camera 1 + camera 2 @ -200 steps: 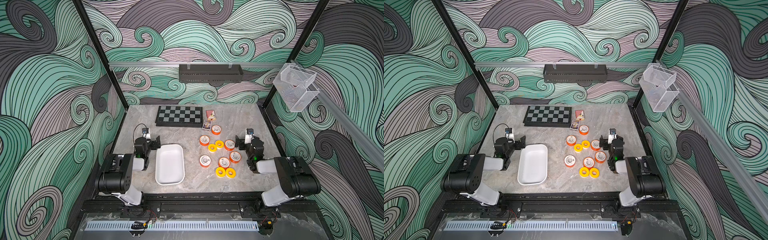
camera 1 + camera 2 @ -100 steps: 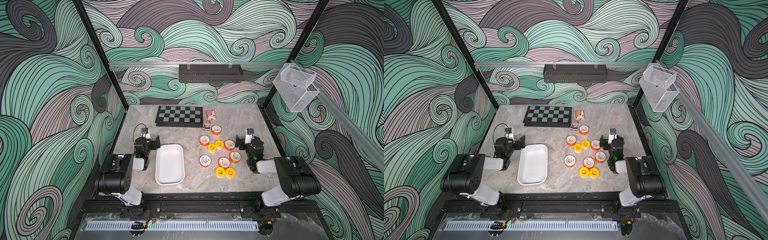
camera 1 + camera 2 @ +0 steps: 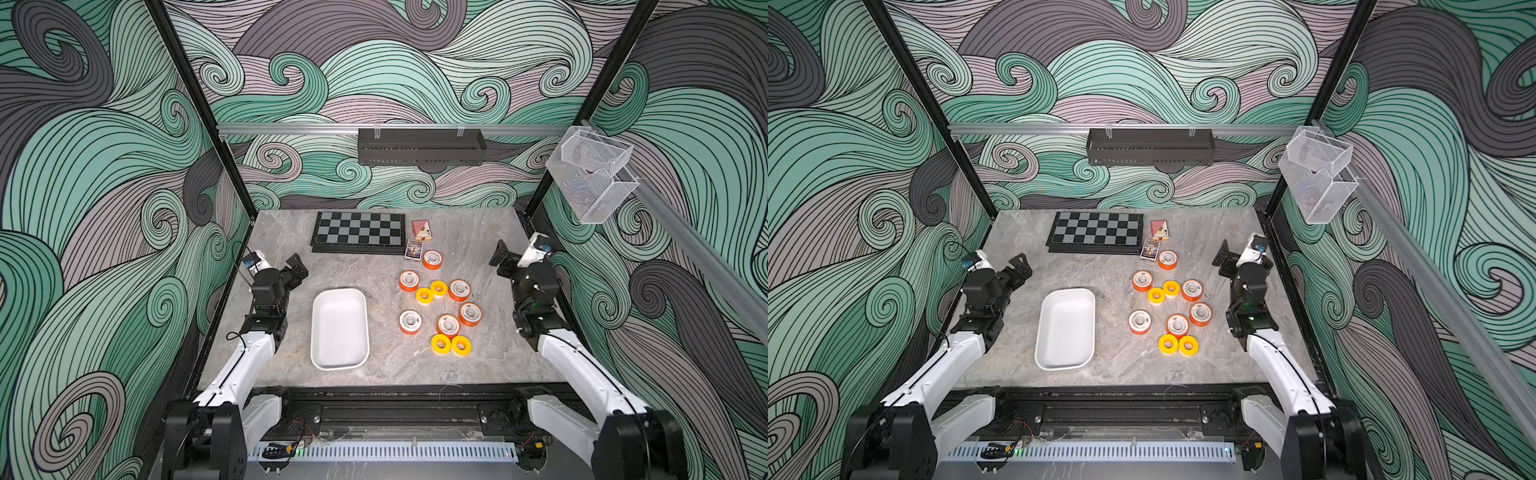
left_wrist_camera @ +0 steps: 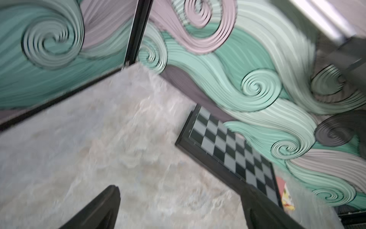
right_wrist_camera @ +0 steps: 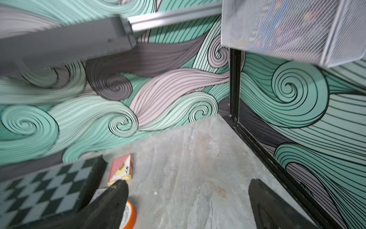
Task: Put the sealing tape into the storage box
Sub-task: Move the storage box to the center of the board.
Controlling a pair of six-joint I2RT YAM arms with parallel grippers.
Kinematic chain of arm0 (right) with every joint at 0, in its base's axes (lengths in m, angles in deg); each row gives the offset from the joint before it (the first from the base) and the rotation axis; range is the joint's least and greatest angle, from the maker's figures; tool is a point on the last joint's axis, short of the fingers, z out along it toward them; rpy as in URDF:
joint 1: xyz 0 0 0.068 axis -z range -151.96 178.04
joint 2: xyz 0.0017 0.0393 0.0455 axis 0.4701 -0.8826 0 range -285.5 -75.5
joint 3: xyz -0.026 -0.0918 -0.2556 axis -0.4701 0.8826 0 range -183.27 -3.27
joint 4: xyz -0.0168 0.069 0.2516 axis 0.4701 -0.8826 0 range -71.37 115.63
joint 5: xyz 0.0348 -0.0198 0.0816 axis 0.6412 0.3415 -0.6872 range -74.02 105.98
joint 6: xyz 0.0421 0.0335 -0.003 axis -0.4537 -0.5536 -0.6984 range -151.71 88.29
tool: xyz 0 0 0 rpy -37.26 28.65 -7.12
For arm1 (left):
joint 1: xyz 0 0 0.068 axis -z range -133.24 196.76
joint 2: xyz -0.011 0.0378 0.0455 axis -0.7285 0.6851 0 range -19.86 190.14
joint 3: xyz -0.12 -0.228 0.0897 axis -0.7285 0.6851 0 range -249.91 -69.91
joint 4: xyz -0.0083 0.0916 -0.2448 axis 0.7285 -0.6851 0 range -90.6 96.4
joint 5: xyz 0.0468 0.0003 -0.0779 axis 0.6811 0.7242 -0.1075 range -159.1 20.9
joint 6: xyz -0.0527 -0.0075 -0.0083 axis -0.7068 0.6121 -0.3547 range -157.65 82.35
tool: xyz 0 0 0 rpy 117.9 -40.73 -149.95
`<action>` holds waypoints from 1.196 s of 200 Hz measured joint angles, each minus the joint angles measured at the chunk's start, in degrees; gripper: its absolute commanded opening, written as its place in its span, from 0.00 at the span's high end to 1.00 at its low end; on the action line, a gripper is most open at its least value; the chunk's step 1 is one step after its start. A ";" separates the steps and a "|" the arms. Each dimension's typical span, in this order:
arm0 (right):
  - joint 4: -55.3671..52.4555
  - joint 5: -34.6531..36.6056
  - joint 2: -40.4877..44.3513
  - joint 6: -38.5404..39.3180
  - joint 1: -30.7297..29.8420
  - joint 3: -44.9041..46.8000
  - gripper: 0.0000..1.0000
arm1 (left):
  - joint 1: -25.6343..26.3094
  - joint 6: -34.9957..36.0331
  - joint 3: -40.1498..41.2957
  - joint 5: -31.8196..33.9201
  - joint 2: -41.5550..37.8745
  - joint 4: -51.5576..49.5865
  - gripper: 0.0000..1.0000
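The left pincer [image 3: 300, 269] hangs over the left side of the worktop [image 3: 395, 370], jaws wide and empty, aimed at the far wall. Its wrist view shows bare stone, the chessboard, the edge of a card pack and the patterned wall past the fingers. With no roll near it, it is being raised rather than gripping.

The box [image 3: 338, 332] lies just right of that arm, flat and open side up, with nothing in it, so no part of the task is done. It lies between the two arms, probably so that either can drop into it.

All the tape [image 3: 410, 322] lies on the worktop right of the box and apart from it: six orange spools and four yellow rings [image 3: 441, 344], all flat, some touching in pairs. Lying flat, each roll offers its rim to a grip from above.

The right pincer [image 3: 500, 259], also wide and empty, is raised near the right edge, level with the farthest roll. Its wrist view shows an orange spool [image 5: 129, 216] beside one finger and a card pack [image 5: 120, 168] beyond. As the nearer arm, it seems the likelier one to pick first.
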 measured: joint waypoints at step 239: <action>-55.28 -24.57 -23.85 -0.72 -5.05 -23.76 0.14 | 35.98 -6.21 -24.15 -13.68 16.02 -53.02 0.38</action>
